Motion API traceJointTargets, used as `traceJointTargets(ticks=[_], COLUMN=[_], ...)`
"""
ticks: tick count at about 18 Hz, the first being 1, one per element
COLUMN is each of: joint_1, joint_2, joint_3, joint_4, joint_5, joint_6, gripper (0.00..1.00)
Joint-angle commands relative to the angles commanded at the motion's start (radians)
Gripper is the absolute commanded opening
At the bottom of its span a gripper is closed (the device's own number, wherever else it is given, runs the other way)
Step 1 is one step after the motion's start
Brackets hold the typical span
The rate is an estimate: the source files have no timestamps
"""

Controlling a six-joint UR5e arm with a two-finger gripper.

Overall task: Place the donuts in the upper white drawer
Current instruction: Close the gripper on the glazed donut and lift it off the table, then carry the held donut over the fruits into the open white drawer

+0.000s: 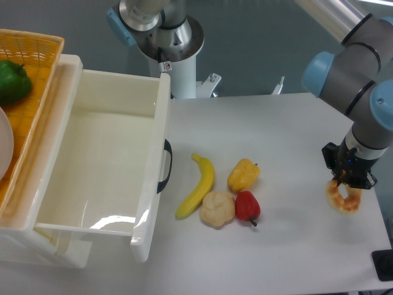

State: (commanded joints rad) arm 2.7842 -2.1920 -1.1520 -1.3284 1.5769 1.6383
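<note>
The donut is way over by the right edge of the tabletop, golden-orange with pale patches, hanging tilted under the gripper. The gripper's fingers are clamped on the top of the ring, so it's got hold of it. The donut's bottom is clear of the table.

Near the middle of the tabletop there's a little cluster: a banana, a yellow pepper, a red pepper and a pale lumpy round thing, all pretty much touching each other.

The white drawer sits pulled open at the left edge, dark handle facing the cluster. Beside it on the far left is an orange woven basket with a green pepper in it.
</note>
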Motion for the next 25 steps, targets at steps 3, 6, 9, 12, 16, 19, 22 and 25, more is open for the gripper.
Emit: traceJointTargets(ticks=[3,6,9,12,16,19,22,25], joint_1=[-0.011,-0.023,-0.049,-0.071,-0.083,-0.084,-0.087,-0.142], joint_2=[-0.005,-0.005,0.009,0.032,0.124,0.222,0.294,0.342], joint_3=[0.003,0.011,0.008,0.002,-0.056,-0.132,-0.166,-0.172], joint_4=[0.000,0.002,0.000,0.000,-0.009,-0.009,-0.014,-0.014], joint_5=[0.003,0.003,-0.003,-0.011,-0.104,-0.138,-0.193,-0.222], joint_6=[0.000,-0.008,-0.038,-0.122,-0.232,-0.236,-0.281,-0.395], gripper=[0.00,0.00,0.00,0.00,0.00,0.00,0.00,0.00])
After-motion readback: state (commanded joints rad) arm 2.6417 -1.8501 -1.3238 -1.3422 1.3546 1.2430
